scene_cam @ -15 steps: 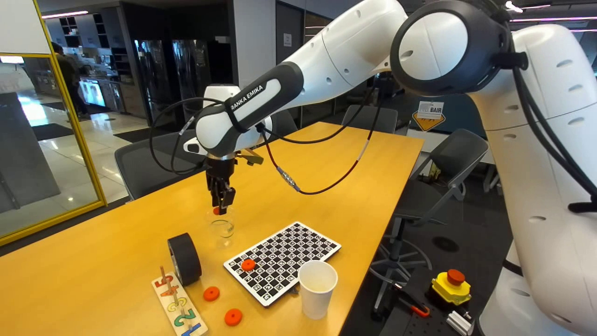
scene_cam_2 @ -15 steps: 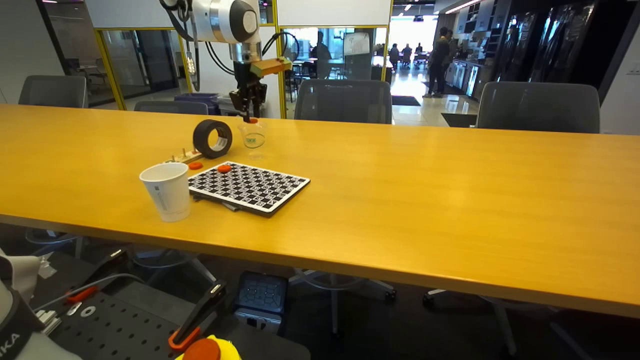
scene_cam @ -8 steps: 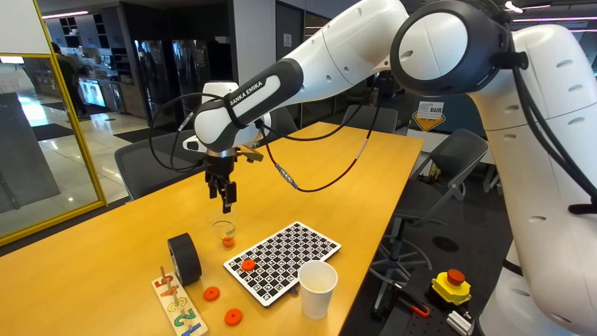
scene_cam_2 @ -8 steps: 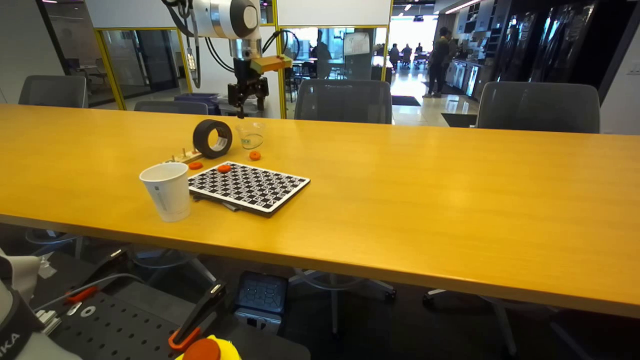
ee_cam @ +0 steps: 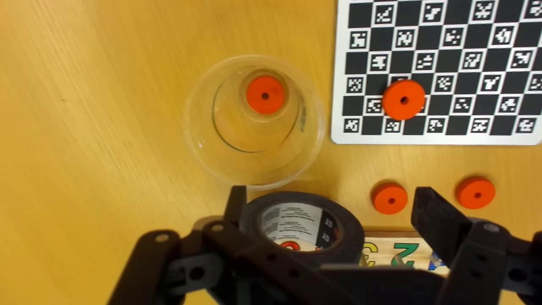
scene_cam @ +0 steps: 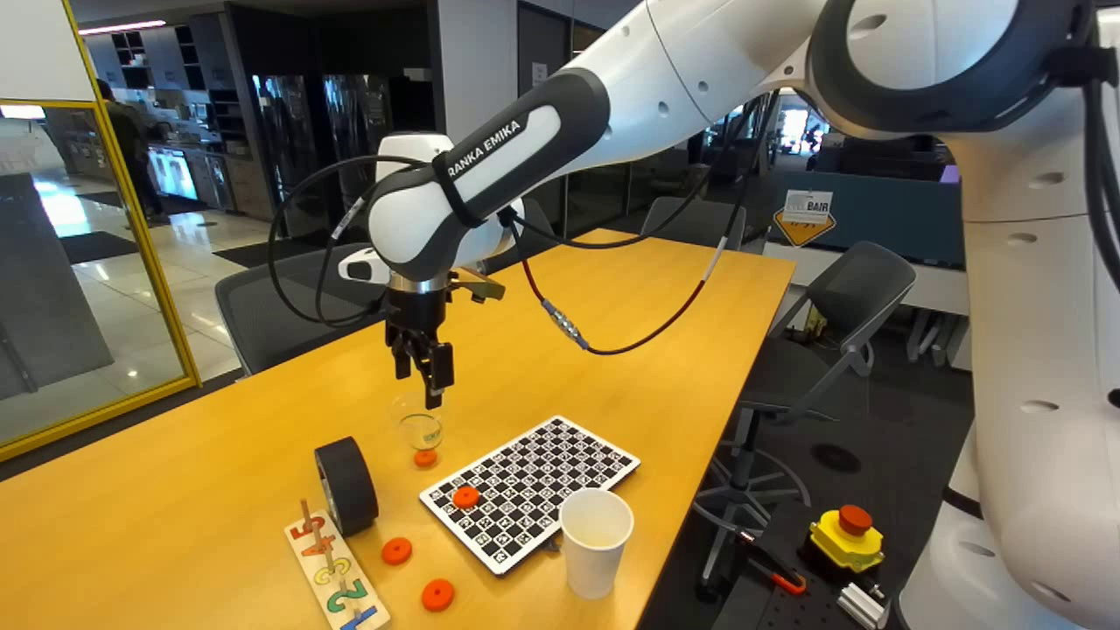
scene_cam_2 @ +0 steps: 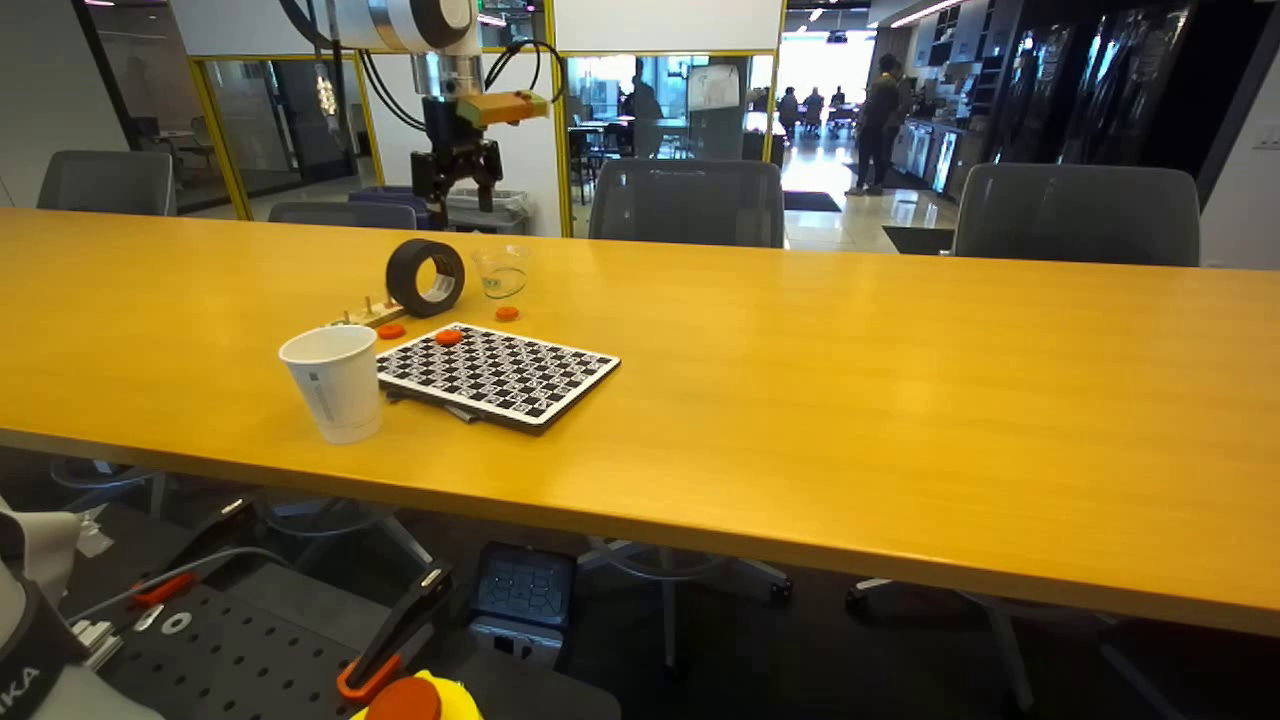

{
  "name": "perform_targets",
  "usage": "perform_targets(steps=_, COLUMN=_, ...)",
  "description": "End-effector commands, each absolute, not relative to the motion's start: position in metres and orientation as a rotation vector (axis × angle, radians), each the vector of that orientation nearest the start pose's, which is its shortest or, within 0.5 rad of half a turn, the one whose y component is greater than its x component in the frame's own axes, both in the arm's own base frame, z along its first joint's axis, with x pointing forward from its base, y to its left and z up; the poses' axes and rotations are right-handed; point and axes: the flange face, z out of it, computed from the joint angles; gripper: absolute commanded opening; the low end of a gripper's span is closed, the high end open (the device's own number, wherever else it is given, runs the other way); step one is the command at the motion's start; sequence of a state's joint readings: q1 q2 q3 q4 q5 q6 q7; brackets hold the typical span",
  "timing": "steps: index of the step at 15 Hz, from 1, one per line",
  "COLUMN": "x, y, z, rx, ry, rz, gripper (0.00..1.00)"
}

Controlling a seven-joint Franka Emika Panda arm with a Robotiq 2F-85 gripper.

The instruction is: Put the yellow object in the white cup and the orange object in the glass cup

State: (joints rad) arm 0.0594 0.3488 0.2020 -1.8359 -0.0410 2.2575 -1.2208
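The glass cup, clear and see-through, stands on the table in the wrist view and in both exterior views. At its bottom lies an orange disc, the orange object. My gripper is open with nothing between its fingers, above the table; in an exterior view the gripper hangs higher than the cup, off to one side of it. The white cup stands upright near the table's edge. The yellow object is hidden or out of view; the white cup's inside looks faintly yellowish, too unclear to tell more.
A roll of black tape stands on edge close to the glass cup. Beside it lies a wooden number board with pegs. More orange discs lie on the table and on the checkered board. Chairs line the table.
The gripper was shut on the orange disc over the glass cup; it opened and the disc dropped to the cup's bottom. It has since moved sideways and up from the cup.
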Motion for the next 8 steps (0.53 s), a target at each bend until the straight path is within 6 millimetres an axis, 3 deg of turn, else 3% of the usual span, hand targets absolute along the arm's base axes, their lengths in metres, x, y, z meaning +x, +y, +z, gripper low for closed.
perform_targets(steps=1, x=0.571, y=0.155, z=0.362, rx=-2.337, ry=-2.111, rz=-0.139, gripper=1.00)
perform_targets(steps=5, x=0.531, y=0.151, z=0.347, rx=-2.375, ry=-2.015, rz=-0.074, gripper=1.00)
perform_targets(steps=8, x=0.513, y=0.153, z=0.331, rx=-2.473, ry=-1.855, rz=-0.056, gripper=1.00)
